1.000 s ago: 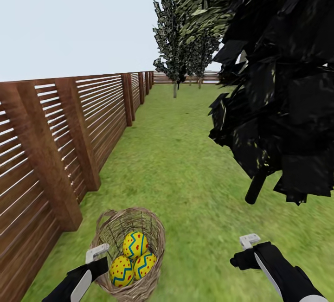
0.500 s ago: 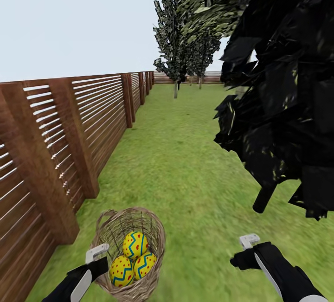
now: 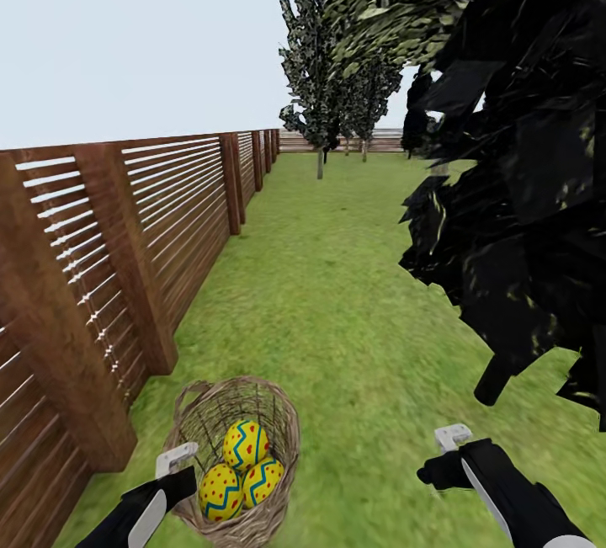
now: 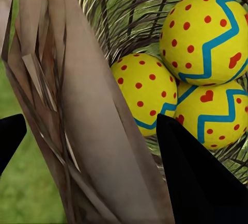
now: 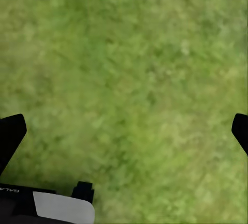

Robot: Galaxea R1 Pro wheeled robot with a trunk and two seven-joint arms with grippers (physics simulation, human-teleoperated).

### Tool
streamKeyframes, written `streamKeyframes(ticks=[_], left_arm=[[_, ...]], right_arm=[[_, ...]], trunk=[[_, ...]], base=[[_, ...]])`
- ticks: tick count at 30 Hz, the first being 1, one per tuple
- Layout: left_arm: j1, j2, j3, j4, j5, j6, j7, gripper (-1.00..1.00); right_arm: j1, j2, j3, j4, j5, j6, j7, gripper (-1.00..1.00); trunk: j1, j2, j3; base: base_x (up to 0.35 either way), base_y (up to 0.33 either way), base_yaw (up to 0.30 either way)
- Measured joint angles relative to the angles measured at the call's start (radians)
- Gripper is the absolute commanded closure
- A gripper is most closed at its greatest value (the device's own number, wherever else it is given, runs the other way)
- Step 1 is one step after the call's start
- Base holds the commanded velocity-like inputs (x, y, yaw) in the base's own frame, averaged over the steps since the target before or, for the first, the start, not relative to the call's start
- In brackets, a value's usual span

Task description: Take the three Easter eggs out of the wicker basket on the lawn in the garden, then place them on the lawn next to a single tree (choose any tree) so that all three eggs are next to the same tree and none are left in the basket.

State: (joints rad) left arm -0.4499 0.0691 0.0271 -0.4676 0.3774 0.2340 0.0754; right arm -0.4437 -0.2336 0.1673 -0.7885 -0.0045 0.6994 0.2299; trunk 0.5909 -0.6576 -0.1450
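Note:
The brown wicker basket (image 3: pixel 282 426) hangs close in front of me over the lawn (image 3: pixel 337 304). All three Easter eggs lie in it, yellow with blue zigzags and red dots (image 3: pixel 246 443) (image 3: pixel 220 491) (image 3: pixel 263 481). My left gripper (image 3: pixel 180 465) is shut on the basket's near-left rim. In the left wrist view its black fingers (image 4: pixel 199 182) straddle the woven wall (image 4: pixel 88 131), with the eggs (image 4: pixel 206 28) (image 4: pixel 144 87) (image 4: pixel 219 115) just inside. My right gripper (image 3: pixel 451 440) is open and empty, held over bare grass (image 5: pixel 124 53).
A brown slatted fence (image 3: pixel 126 220) runs along the left, its posts close by. A dark cypress (image 3: pixel 522 194) with a black trunk (image 3: pixel 492 380) crowds the right. Green conifers (image 3: pixel 324 93) stand far ahead by the back fence. A grass corridor lies between.
The whole view has moved forward: the fence posts slid left and the dark cypress slid right and down. Basket, eggs and both arms keep their places in the picture.

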Motion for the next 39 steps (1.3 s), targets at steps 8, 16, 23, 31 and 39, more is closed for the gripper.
streamKeyframes(ticks=[8,16,23,31,39], left_arm=[[0.0,0.0,0.0,0.0,0.0,0.0,0.0,1.0],[0.0,0.0,0.0,0.0,0.0,0.001,0.0,1.0],[0.0,0.0,0.0,-0.001,0.0,0.0,-0.001,1.0],[-0.001,0.0,0.0,0.0,0.0,0.001,-0.001,1.0],[-0.001,0.0,0.0,-0.002,0.0,0.001,-0.002,1.0]], right_arm=[[0.0,0.0,0.0,0.0,0.0,0.0,0.0,-1.0],[0.0,0.0,0.0,0.0,0.0,0.0,0.0,-1.0],[0.0,0.024,0.0,0.001,0.001,0.0,0.0,-1.0],[0.0,0.026,-0.002,0.002,0.0,0.0,0.0,-1.0],[0.0,0.025,-0.002,0.002,0.0,0.0,0.0,-1.0]], trunk=[[0.0,0.0,0.0],[0.0,0.0,0.0],[0.0,0.0,0.0],[0.0,0.0,0.0],[0.0,0.0,0.0]], base=[[0.339,0.089,0.0],[0.339,0.089,0.0],[0.339,0.089,0.0],[0.339,0.089,0.0],[0.339,0.089,0.0]])
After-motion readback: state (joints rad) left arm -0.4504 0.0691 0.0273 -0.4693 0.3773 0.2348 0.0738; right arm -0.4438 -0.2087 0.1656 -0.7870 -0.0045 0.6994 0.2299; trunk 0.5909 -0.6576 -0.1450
